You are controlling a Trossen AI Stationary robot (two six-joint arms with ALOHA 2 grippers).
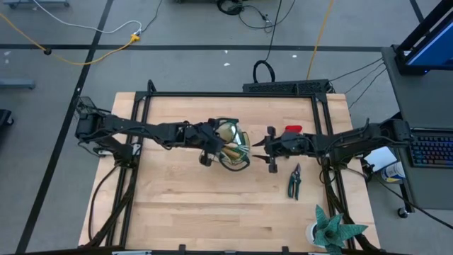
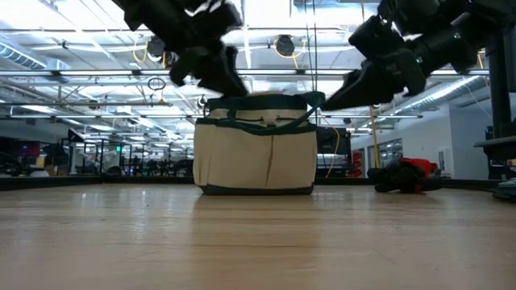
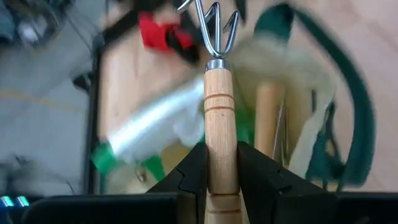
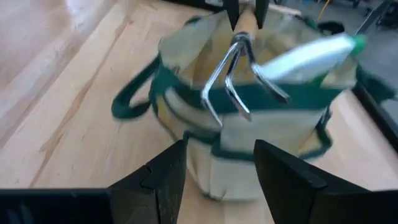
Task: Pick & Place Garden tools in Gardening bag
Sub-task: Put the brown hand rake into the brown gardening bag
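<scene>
Here my left gripper [image 3: 221, 171] clamps the wooden handle of a hand rake [image 3: 219, 106], its metal prongs poised over the open top of the tan gardening bag [image 1: 233, 144], which stands mid-table with a spray bottle [image 4: 305, 56] already inside. My right gripper [image 4: 217, 168] hangs just beside the bag, jaws wide and empty. Pruning shears [image 1: 294, 181] and a red glove [image 1: 292, 129] lie on the table [image 1: 212, 212] nearby.

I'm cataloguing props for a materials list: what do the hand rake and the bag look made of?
The hand rake, held by the left tool over the bag, looks like pale turned wood with grooved rings for the handle, and shiny, probably steel, curved prongs. The bag looks like matte tan canvas with dark green fabric trim; its soft, sagging rim suggests cloth.
</scene>
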